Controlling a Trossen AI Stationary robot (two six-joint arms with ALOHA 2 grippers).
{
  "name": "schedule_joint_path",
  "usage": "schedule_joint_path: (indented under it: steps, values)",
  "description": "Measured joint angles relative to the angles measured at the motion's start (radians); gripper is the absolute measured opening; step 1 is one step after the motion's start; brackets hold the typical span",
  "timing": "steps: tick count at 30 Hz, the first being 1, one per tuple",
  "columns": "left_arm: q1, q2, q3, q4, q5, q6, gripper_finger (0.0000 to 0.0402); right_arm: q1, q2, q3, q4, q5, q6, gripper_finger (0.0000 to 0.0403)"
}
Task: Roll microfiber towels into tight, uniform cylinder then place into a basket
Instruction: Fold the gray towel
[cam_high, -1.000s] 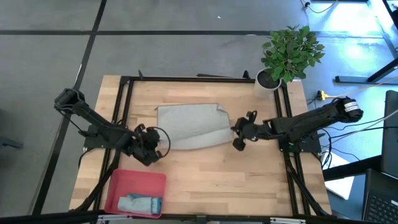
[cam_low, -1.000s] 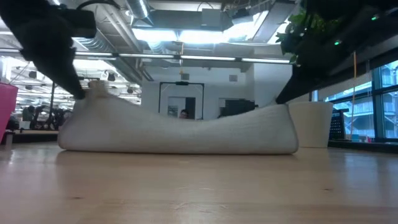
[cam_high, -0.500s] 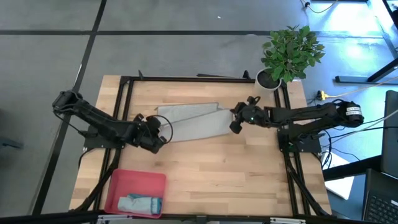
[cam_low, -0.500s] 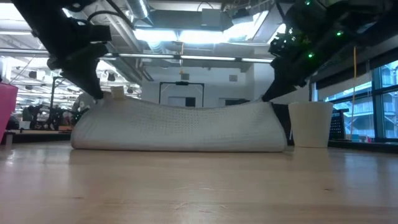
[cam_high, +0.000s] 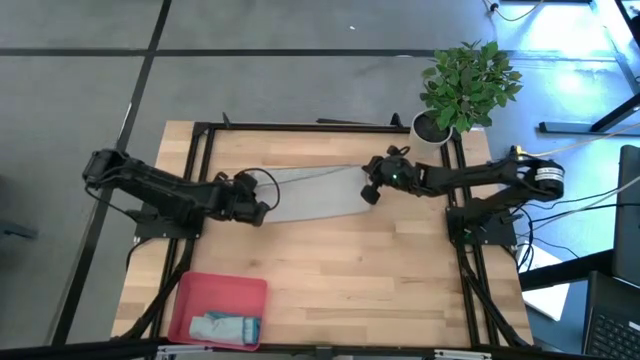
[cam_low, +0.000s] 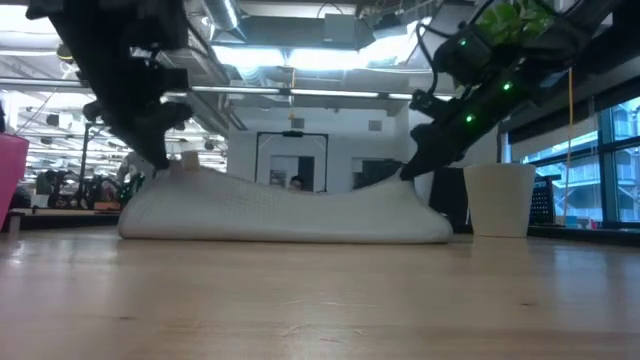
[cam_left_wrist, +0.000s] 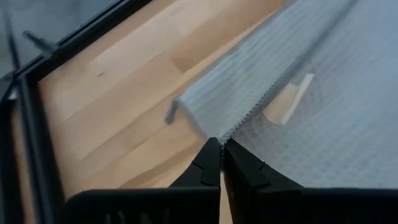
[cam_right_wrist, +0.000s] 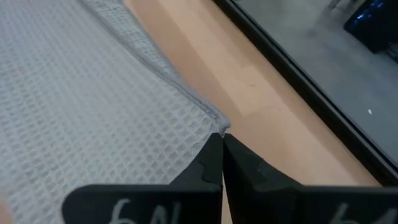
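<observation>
The light grey towel (cam_high: 305, 192) lies folded over on the table's far middle, its underside resting on the wood; it also shows in the low view (cam_low: 285, 212). My left gripper (cam_high: 257, 207) is shut at the towel's left end (cam_left_wrist: 220, 149). My right gripper (cam_high: 368, 191) is shut at its right end (cam_right_wrist: 221, 144). The pale blue-teal towel (cam_high: 225, 326) lies bunched in the pink-red tray (cam_high: 250, 290) at the table's near left. My left gripper pinches the towel's hemmed edge (cam_left_wrist: 241, 124) at its left end between its two fingertips, slanting down from the table's left. That end is raised (cam_low: 175, 170) while the towel's body lies on the table. My right gripper pinches the towel's right corner (cam_right_wrist: 219, 126) between its two fingertips, slanting down from the table's right. The corner is raised (cam_low: 408, 185), and the cloth slopes from it onto the table.
A white pot with a green plant (cam_high: 432, 127) stands at the table's far right corner, close behind my right arm. A black frame rail (cam_high: 300, 127) runs along the far edge. Bare wood (cam_high: 350, 270) lies between the towel and the near edge.
Both grippers, shut on the towel's ends, have gone toward the table's far edge. They have carried the towel's near edge up and over the rest of it. The towel now lies folded over and narrower from near to far; its far part has stayed where it was.
</observation>
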Motion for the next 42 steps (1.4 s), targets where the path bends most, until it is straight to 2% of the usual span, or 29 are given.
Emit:
schedule_joint_path:
  steps: [10, 14, 19, 28, 40, 42]
  values:
    - [0.096, 0.0, -0.082, 0.094, -0.003, 0.022, 0.0, -0.084, 0.077, 0.0, 0.053, -0.019, -0.026, 0.0004]
    - [0.115, 0.0, -0.108, 0.169, -0.001, 0.07, 0.0, -0.096, 0.089, 0.0, 0.064, -0.034, -0.032, 0.0004]
    - [0.133, 0.0, -0.11, 0.187, 0.002, 0.083, 0.0, -0.096, 0.087, 0.0, 0.071, -0.034, -0.078, 0.0009]
    - [0.17, 0.0, -0.11, 0.21, 0.013, 0.132, 0.0003, -0.096, 0.086, 0.0, 0.078, -0.034, -0.078, 0.0062]
    - [0.265, 0.0, -0.11, 0.244, -0.027, 0.151, 0.008, -0.096, 0.086, 0.0, 0.092, -0.037, -0.063, 0.0158]
    - [0.272, 0.0, -0.11, 0.256, -0.016, 0.194, 0.0082, -0.095, 0.085, 0.001, 0.099, -0.094, -0.053, 0.0167]
